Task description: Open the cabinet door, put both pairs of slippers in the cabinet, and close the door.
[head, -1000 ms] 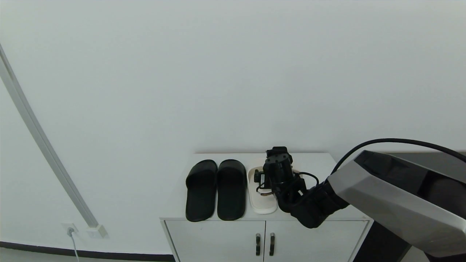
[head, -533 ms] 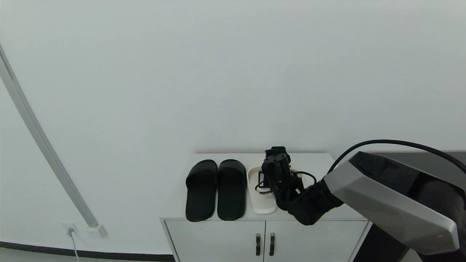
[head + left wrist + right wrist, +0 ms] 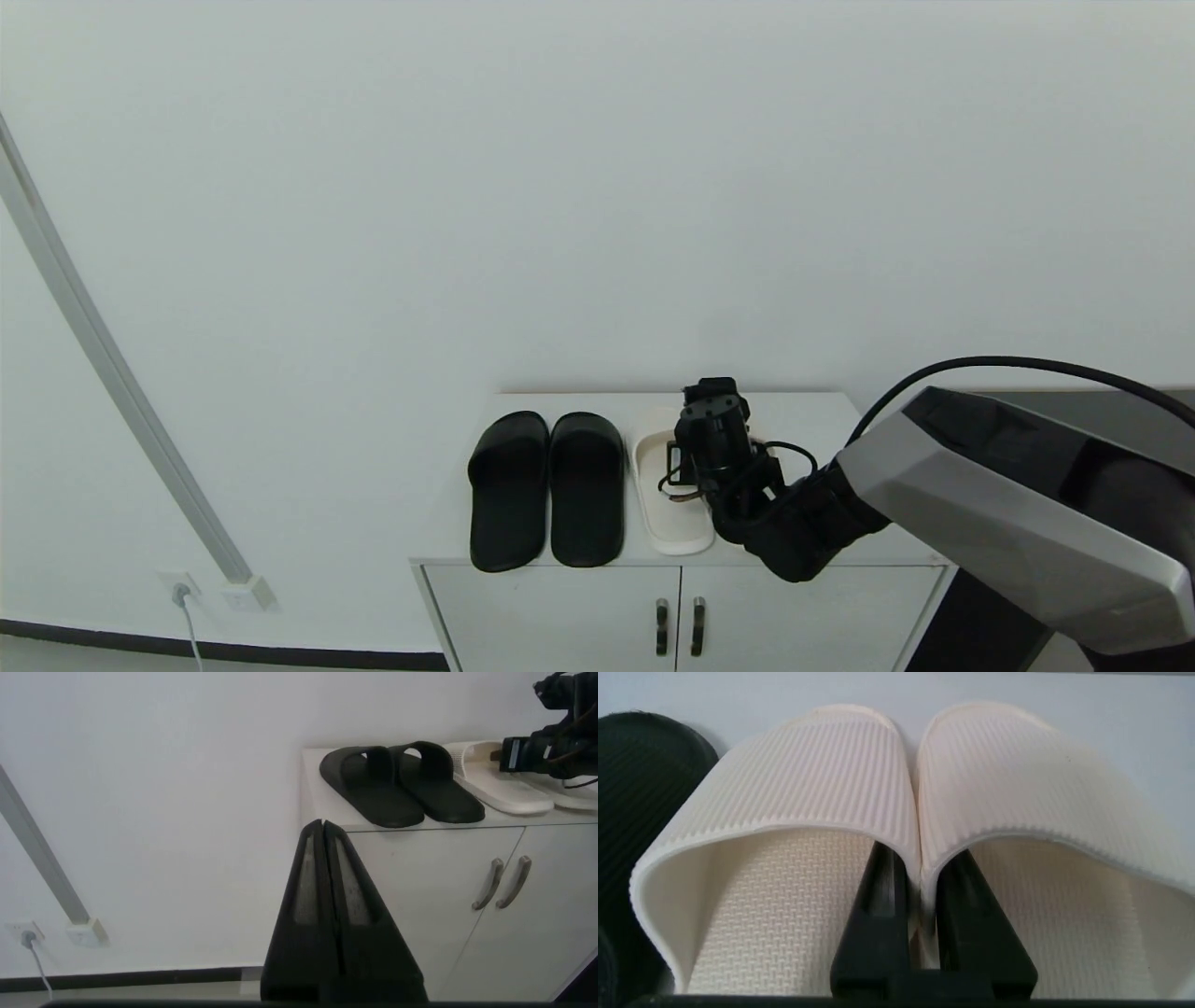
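White slippers (image 3: 822,793): the pair lies side by side on the cabinet (image 3: 817,415) top, right of centre in the lower part of the head view, toes toward the wall, inner edges touching. My right gripper (image 3: 920,873) is on them. One finger (image 3: 878,919) sits under the strap of one slipper and the other finger under the strap of its mate. The jaws are drawn narrow, with the two adjoining inner walls pinched between them. In the head view my right arm enters from the lower right and its wrist covers most of the slipper on the right, leaving the other white slipper visible.

Black slippers (image 3: 586,490): a second pair lies on the same top, just beside the white pair on its left in the frame. They are parallel and close together, with heels at the front edge.

Cabinet doors (image 3: 551,616): both are closed and meet at the lower centre of the head view. The two dark vertical handles (image 3: 662,626) stand side by side at the seam.

My left gripper (image 3: 322,826): its fingers are pressed flat together and hold nothing. It is well apart from the cabinet, in front of it and above the level of its top.

Surroundings: a plain white wall stands behind. A slanted conduit (image 3: 103,355) runs down the left of the head view to a wall socket (image 3: 177,590) at lower left.
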